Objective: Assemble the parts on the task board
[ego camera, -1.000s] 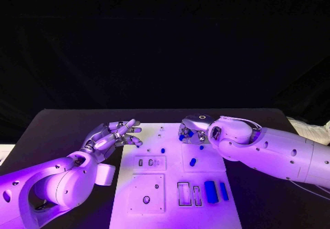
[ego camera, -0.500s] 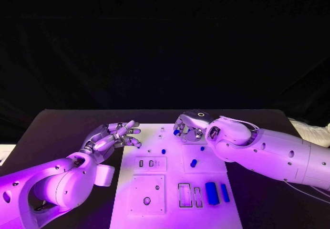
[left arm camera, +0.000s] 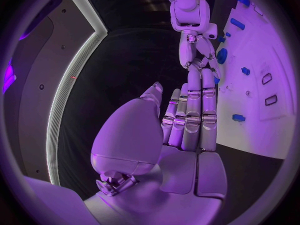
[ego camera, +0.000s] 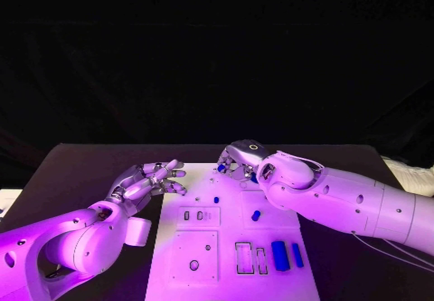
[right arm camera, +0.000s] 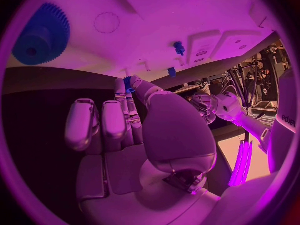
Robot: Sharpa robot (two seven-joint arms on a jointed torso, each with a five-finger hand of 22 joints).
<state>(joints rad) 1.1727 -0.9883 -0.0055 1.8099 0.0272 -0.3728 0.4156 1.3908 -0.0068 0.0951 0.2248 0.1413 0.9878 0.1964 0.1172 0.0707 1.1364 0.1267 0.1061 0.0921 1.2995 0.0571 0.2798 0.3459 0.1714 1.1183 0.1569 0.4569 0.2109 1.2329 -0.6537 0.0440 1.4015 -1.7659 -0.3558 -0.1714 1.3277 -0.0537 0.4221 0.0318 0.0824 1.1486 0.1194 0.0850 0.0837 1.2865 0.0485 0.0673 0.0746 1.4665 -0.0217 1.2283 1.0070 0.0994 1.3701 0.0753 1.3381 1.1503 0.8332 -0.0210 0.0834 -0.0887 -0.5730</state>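
Two blue bars [ego camera: 286,255] lie loose at the near right of the white task board [ego camera: 172,285], just beside a pair of empty rectangular slots [ego camera: 249,258]. Left of those slots sits a square panel with one oval opening [ego camera: 194,264]. Farther along the board, a second panel holds two small slots [ego camera: 194,215], and a short blue part [ego camera: 256,215] lies to its right, with a smaller blue part [ego camera: 216,199] just beyond.

Off the board's left edge, the left hand [ego camera: 149,180] hovers above the black bench [ego camera: 81,175], its fingers spread and slightly curled, grasping nothing. At the board's far end, the right hand [ego camera: 237,164] reaches in, and its fingertips pinch a small blue part [right arm camera: 128,82] just above the surface. A blue gear [right arm camera: 42,34] stands at that same far end.

Judging by the empty slots and loose pieces, assembly looks early, with most parts still to be seated.

From the head view, where the pinched part is bound cannot be made out.
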